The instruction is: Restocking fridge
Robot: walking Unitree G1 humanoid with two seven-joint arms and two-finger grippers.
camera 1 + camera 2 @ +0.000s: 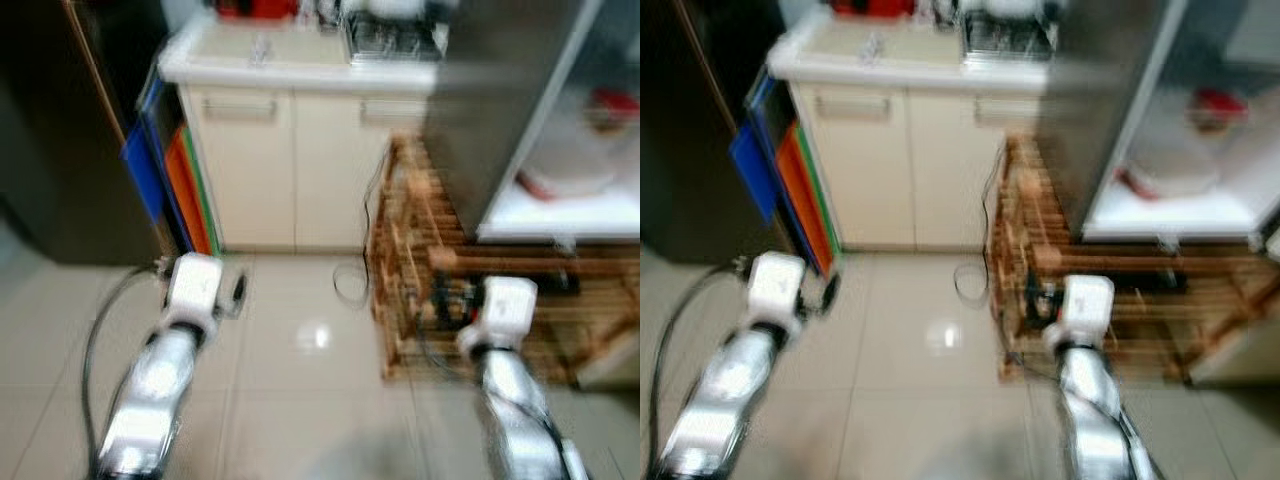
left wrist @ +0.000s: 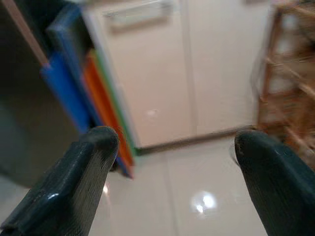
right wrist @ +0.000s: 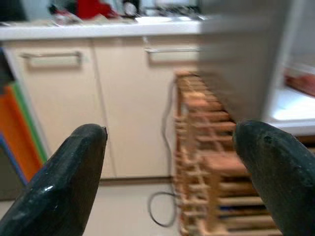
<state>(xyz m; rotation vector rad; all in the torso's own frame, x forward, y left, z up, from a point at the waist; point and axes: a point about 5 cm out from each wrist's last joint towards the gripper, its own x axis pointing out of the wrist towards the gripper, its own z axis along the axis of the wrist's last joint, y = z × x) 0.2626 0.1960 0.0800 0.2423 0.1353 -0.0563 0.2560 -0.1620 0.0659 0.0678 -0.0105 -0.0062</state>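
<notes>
- The head views are blurred.
- The fridge [image 1: 560, 130] stands at the right with its door [image 1: 495, 100] open; a white shelf [image 1: 555, 215] carries white and red items too blurred to identify.
- A wooden rack [image 1: 430, 270] sits on the floor, just beside and below the fridge.
- A cream cabinet [image 1: 290, 165] under a white counter [image 1: 290, 65] stands ahead; blue, orange and green boards [image 1: 170, 185] lean against its left side.
- A cable loop [image 1: 350, 282] lies on the tiled floor [image 1: 300, 380].
- The left gripper [image 2: 172, 147] is held high over the floor, fingers apart and empty.
- The right gripper [image 3: 170, 142] faces the wooden rack, fingers apart and empty.
</notes>
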